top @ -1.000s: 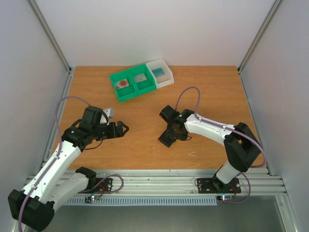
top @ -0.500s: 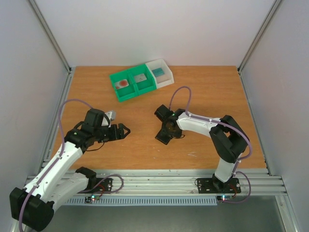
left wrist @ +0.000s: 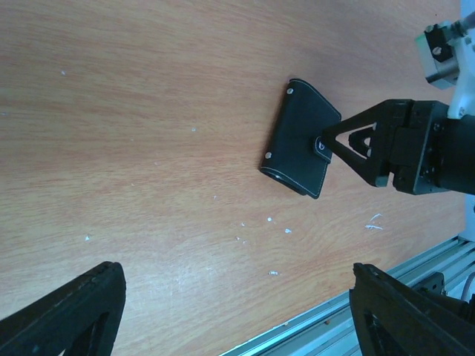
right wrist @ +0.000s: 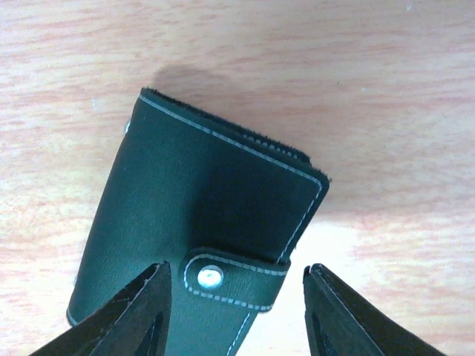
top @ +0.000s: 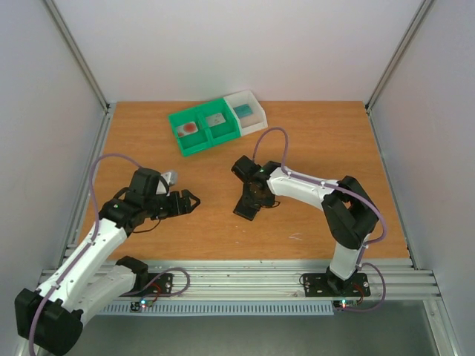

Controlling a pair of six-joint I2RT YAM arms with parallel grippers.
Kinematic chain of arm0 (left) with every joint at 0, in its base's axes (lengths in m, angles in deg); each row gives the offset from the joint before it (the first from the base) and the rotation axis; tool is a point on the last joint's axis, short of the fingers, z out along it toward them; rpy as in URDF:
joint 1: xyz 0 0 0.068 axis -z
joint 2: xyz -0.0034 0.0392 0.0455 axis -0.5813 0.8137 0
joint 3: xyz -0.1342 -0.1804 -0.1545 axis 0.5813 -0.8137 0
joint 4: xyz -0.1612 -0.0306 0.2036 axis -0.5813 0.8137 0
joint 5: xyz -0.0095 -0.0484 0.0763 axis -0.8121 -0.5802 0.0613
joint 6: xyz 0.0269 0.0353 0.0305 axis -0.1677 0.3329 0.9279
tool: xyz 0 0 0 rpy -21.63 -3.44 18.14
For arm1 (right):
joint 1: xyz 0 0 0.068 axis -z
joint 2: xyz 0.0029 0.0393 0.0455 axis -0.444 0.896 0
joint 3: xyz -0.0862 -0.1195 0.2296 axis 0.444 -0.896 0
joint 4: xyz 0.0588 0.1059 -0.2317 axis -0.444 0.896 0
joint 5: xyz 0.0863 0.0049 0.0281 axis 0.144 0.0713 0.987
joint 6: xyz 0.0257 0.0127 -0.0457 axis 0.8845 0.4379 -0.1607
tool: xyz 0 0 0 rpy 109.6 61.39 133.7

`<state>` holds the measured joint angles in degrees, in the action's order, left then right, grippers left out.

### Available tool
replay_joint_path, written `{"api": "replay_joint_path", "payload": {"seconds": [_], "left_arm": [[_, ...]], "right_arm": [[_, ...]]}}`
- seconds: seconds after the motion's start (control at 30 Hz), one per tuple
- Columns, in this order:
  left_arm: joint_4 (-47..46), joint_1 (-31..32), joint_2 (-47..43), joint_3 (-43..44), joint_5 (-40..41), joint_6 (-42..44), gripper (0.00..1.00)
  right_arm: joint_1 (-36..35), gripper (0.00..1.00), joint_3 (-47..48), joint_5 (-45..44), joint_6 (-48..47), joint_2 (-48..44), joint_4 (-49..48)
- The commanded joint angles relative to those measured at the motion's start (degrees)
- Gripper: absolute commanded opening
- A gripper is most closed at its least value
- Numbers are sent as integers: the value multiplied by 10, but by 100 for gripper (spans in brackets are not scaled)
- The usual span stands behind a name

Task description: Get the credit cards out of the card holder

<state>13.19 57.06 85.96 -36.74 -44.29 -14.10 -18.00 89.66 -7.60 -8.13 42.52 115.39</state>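
The card holder [right wrist: 215, 200] lies closed on the wooden table, black with pale stitching, its clasp tab [right wrist: 236, 280] snapped shut. My right gripper [right wrist: 234, 300] hangs just above it, open, one finger over the holder's cover and the other over bare wood, with the tab between them. In the left wrist view the card holder [left wrist: 297, 137] lies just left of the right gripper's fingers [left wrist: 360, 144]. My left gripper [top: 189, 200] is open and empty, well to the holder's left. A pale credit card with a red blotch [top: 190, 127] lies in the green bin [top: 194, 144].
The green bin's second compartment holds a greyish card [top: 216, 119]. A white bin [top: 256, 122] joined to it at its right end holds a teal item [top: 243, 110]. Aluminium rails [top: 237, 276] run along the near table edge. White specks [left wrist: 267, 222] dot the wood.
My right gripper has moved left and slightly away from the near edge. My left arm has barely shifted.
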Motion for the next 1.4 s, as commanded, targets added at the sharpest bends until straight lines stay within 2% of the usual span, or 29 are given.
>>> {"api": "replay_joint_path", "payload": {"seconds": [0.0, 0.33, 0.9, 1.37], "left_arm": [[-29, 2, -13, -12, 7, -16, 83], [-12, 3, -29, -12, 16, -15, 84], [-18, 3, -25, -25, 13, -15, 84], [-24, 3, -18, -25, 10, -20, 84]], "right_arm": [[-28, 50, 25, -22, 63, 3, 62], [-39, 46, 80, -85, 80, 57, 101], [-38, 39, 90, -88, 45, 105, 97], [-48, 42, 100, -70, 19, 91, 77]]}}
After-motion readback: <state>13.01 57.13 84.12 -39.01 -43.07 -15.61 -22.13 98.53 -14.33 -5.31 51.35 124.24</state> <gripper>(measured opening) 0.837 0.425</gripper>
